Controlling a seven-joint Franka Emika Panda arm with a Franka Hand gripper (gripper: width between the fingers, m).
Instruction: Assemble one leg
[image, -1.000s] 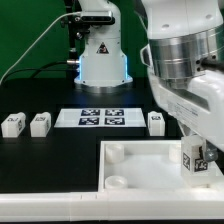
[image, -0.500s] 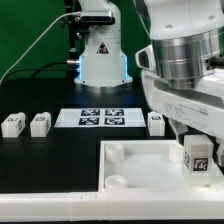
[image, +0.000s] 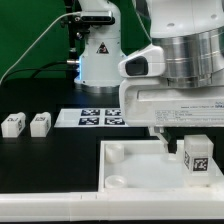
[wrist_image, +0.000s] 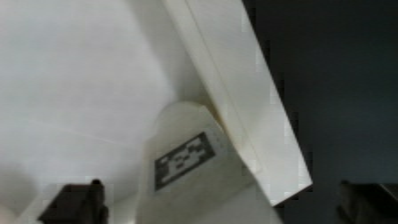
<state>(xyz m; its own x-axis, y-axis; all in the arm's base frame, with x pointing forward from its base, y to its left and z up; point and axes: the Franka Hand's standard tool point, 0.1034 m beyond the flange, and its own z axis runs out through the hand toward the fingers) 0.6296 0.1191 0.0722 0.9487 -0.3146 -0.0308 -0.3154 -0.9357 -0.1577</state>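
Note:
A leg (image: 197, 158), a small white block with a marker tag facing the camera, stands upright on the near right corner of the large white plate (image: 140, 168). My gripper (image: 172, 138) hangs just above it, open and empty. In the wrist view the same leg (wrist_image: 183, 160) shows its tag between my two dark fingertips, which stand wide apart and clear of it; my gripper (wrist_image: 222, 205) holds nothing. Two more legs (image: 13, 124) (image: 40, 123) lie on the black table at the exterior view's left. A fourth leg is hidden behind my arm.
The marker board (image: 98, 118) lies behind the plate. The plate has round sockets (image: 117, 151) at its left corners. The arm's white base (image: 100, 55) stands at the back. In the wrist view the plate's edge (wrist_image: 240, 90) borders dark table.
My gripper has let go of the leg on the plate. My gripper has turned in place, now covering the leg beside the marker board.

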